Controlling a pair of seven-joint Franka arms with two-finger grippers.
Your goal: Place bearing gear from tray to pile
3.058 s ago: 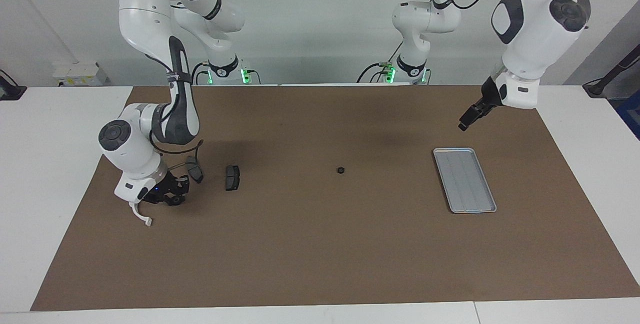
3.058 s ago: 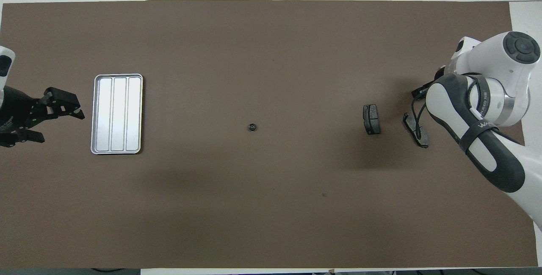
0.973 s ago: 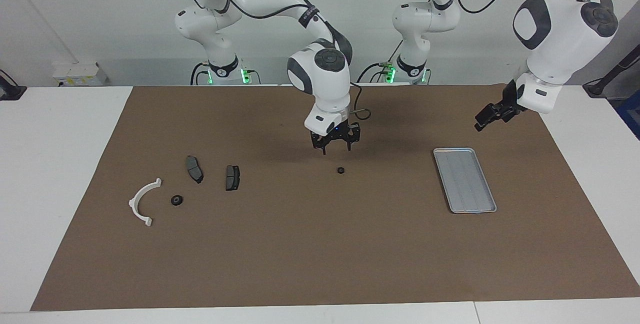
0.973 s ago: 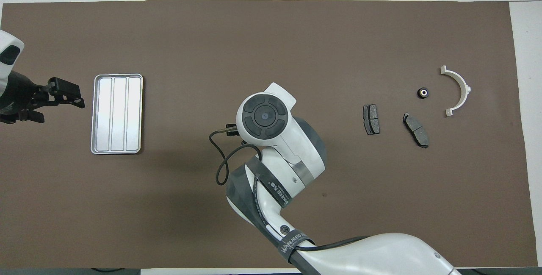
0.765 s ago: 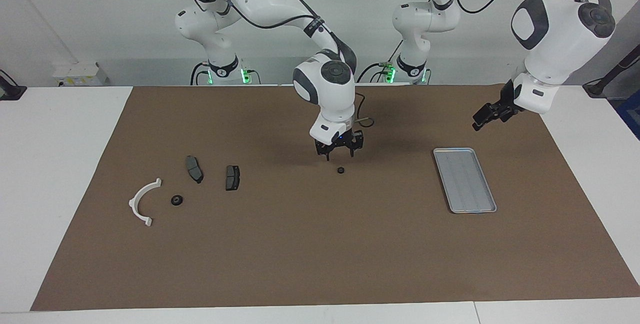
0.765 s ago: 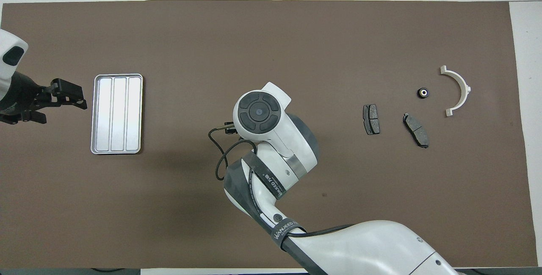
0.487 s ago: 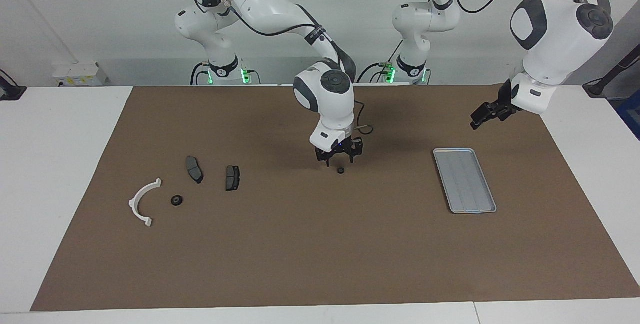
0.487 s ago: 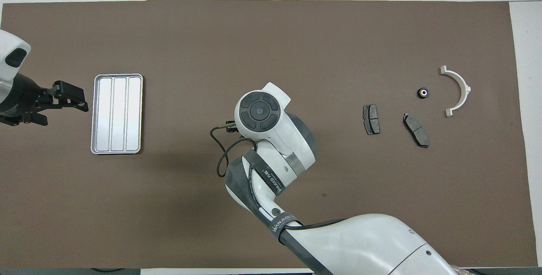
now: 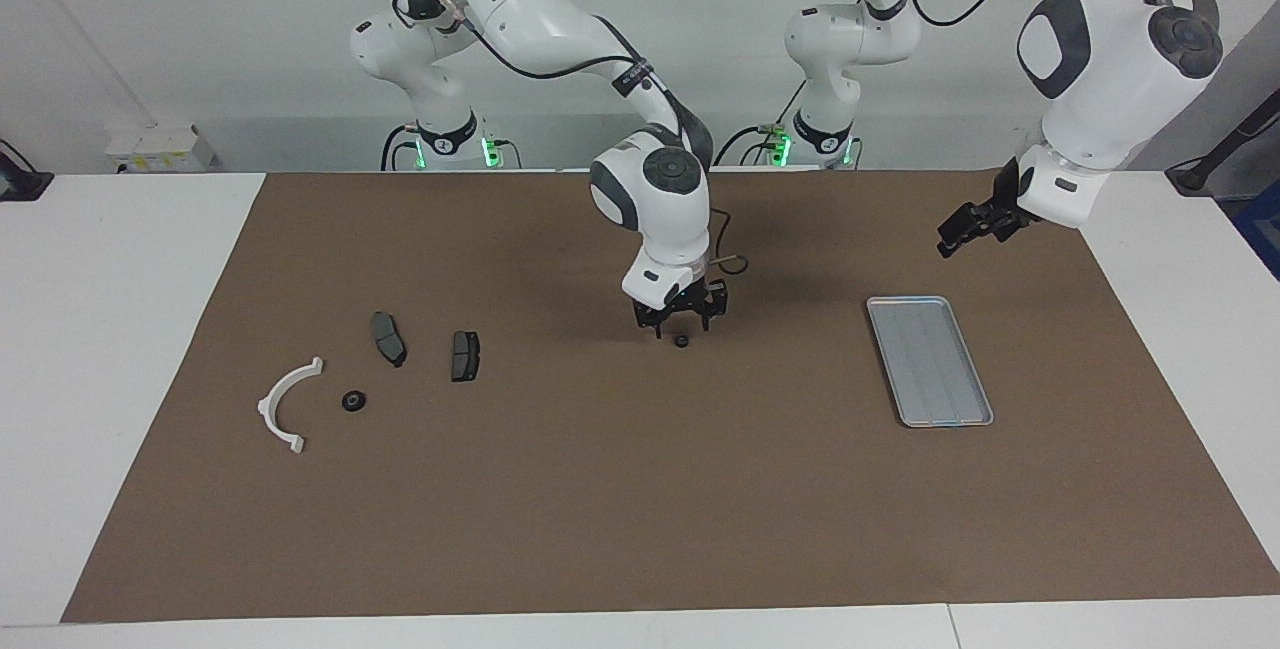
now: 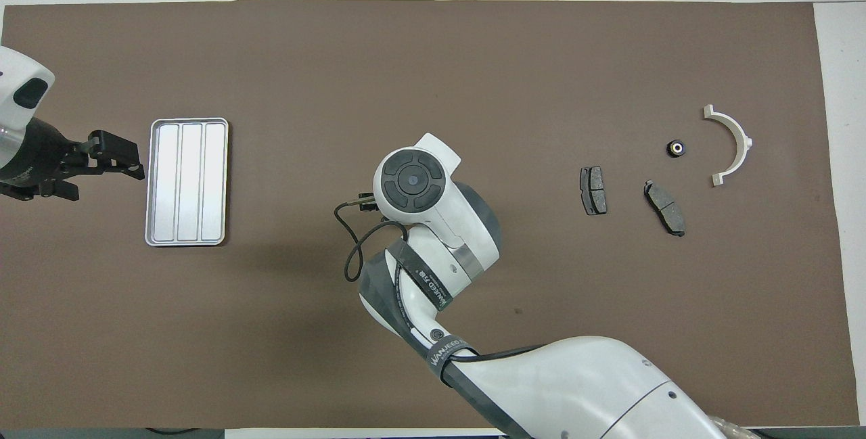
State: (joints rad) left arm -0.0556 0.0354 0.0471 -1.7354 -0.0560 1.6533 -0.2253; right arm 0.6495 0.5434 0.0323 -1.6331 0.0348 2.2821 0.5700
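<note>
A small dark bearing gear lies on the brown mat at the table's middle; my right arm hides it in the overhead view. My right gripper is open and points down just above this gear, one finger to each side. A second bearing gear lies in the pile, beside the white bracket and two brake pads. It also shows in the overhead view. The silver tray is empty. My left gripper waits in the air beside the tray.
The brown mat covers most of the white table. In the overhead view the bracket and the pads lie toward the right arm's end. My right arm's wrist covers the mat's middle.
My right gripper left the pile, where a gear now lies, crossed to the middle and came down over the other gear. My left gripper shifted slightly toward the tray.
</note>
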